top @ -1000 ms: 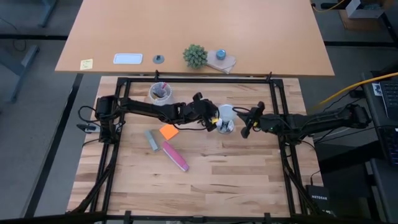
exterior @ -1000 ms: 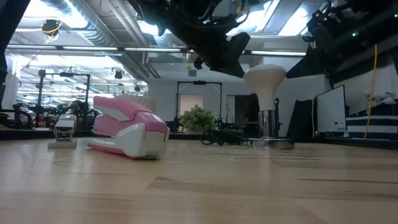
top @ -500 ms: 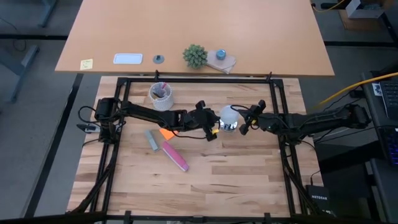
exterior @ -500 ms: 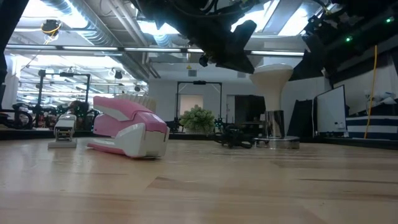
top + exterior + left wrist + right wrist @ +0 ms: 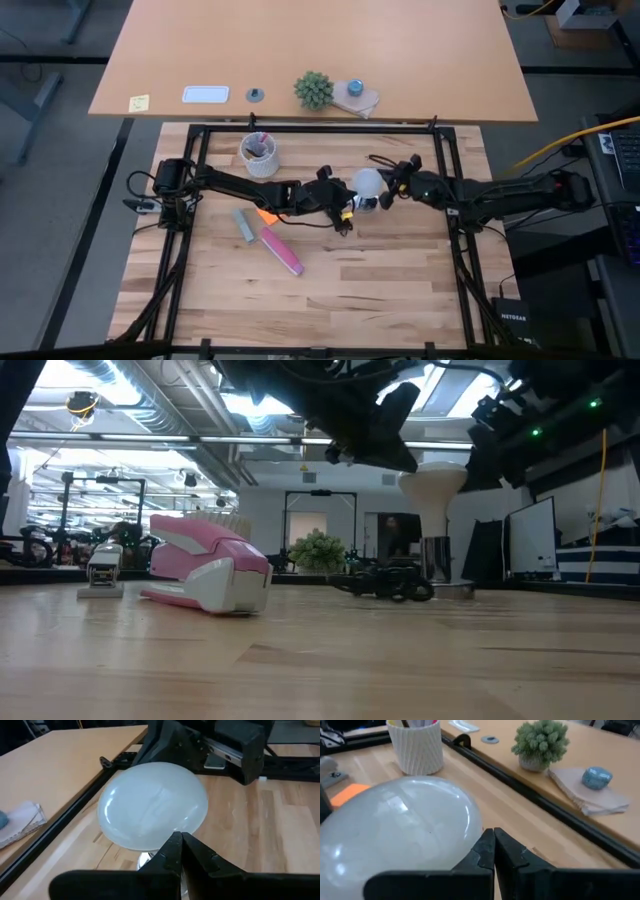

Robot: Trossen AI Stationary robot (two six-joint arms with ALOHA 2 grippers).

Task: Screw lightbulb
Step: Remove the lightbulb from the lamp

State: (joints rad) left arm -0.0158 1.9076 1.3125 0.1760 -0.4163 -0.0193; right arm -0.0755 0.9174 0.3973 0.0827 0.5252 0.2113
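A wooden work table (image 5: 330, 290) is seen from above, with two dark robot arms reaching in from the left and right and meeting near its middle. Between them stands the lightbulb (image 5: 368, 184), a white frosted bulb set upright with its round top uppermost. In the low view the lightbulb (image 5: 432, 485) is seen seated in a shiny metal socket (image 5: 440, 575) resting on the table, with a black cord (image 5: 385, 585) coiled just beside it.

The left gripper (image 5: 347, 205) is placed just to the left of the bulb, its fingers pressed together with nothing held; in its wrist view the closed tips (image 5: 177, 842) are seen right against the bulb's lower curve. The right gripper (image 5: 392, 192) is placed just to the right of the bulb, also closed tight and empty, its tips (image 5: 492, 840) close against the glass. Whether either tip is actually touching cannot be told.

The step in hand is judged to be the turning of the bulb into its socket, with the bulb nudged from both sides rather than grasped. The next move would call for a light sideways push around the bulb's edge while the socket is kept from sliding or tipping.

Left of the arms, a pink stapler (image 5: 282, 251), a grey block (image 5: 243, 226) and an orange note (image 5: 268, 213) lie on the table; a white cup (image 5: 257, 155) with pens stands farther back.
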